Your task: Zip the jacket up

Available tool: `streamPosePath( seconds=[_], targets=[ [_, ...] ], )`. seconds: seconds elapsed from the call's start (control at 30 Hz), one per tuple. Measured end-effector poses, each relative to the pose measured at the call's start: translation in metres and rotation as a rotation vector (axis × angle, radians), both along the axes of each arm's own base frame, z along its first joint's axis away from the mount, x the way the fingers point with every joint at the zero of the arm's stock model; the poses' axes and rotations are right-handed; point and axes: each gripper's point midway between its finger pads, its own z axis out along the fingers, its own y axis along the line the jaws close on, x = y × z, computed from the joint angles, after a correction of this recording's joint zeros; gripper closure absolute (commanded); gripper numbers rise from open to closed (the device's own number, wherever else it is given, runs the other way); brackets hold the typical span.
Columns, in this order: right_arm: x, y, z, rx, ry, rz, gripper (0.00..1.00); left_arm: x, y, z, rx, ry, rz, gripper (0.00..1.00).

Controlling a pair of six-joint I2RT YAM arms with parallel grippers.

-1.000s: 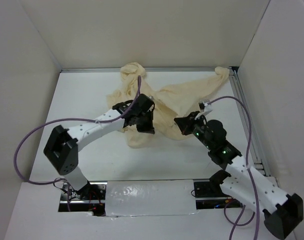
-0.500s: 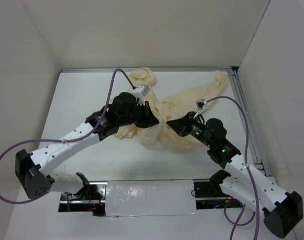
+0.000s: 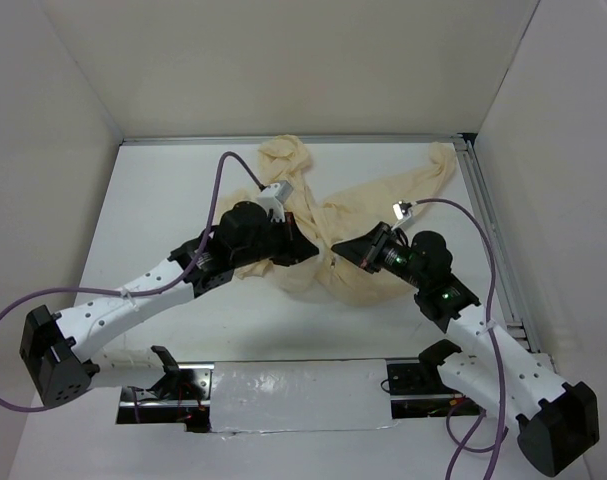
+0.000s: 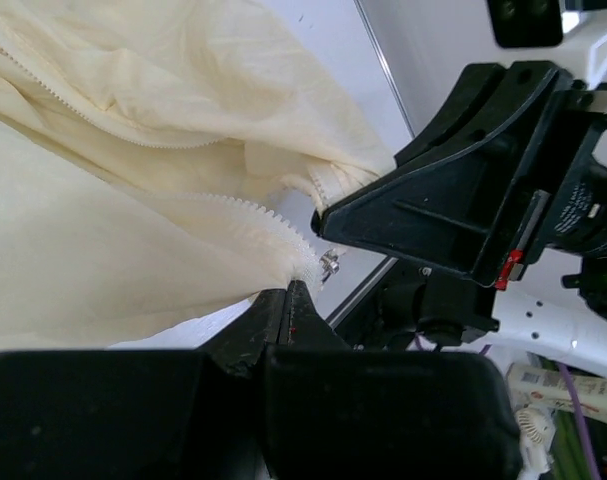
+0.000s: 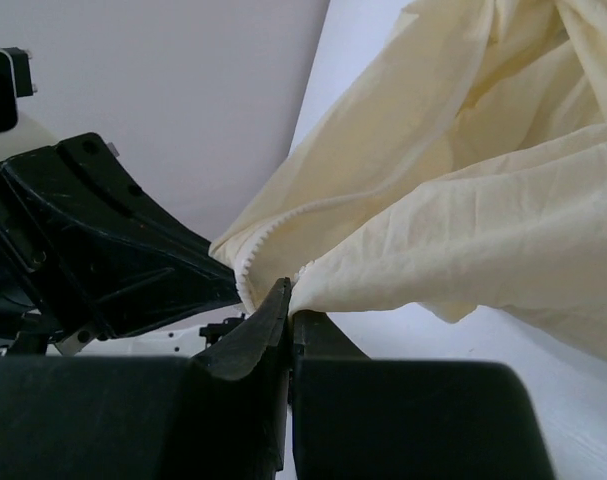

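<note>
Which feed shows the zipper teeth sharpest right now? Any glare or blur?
Left wrist: zipper teeth crisp, left fingers blurred and dark. Right wrist: teeth legible, right fingers out of focus. Top external: even light, no glare, jacket clear, teeth too small to see.

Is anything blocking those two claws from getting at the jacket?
Nothing visible does. The left gripper and the right gripper are each shut on the jacket at its front edge, right beside the zipper teeth, and the two grippers face each other closely.
</note>
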Motion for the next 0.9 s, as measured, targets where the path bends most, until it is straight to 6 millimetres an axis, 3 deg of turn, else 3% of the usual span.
streamPosePath(
  seconds=[0.37, 0.9],
  targets=[
    [-0.014, 0.01, -0.024, 0.081, 0.156, 0.086, 1.0, 0.001, -0.005, -0.001, -0.084, 0.043, 0.1, 1.0],
    [-0.01, 0.001, -0.014, 0.233, 0.207, 0.016, 1.0, 0.002, -0.012, 0.005, -0.142, 0.06, 0.22, 1.0]
  ],
)
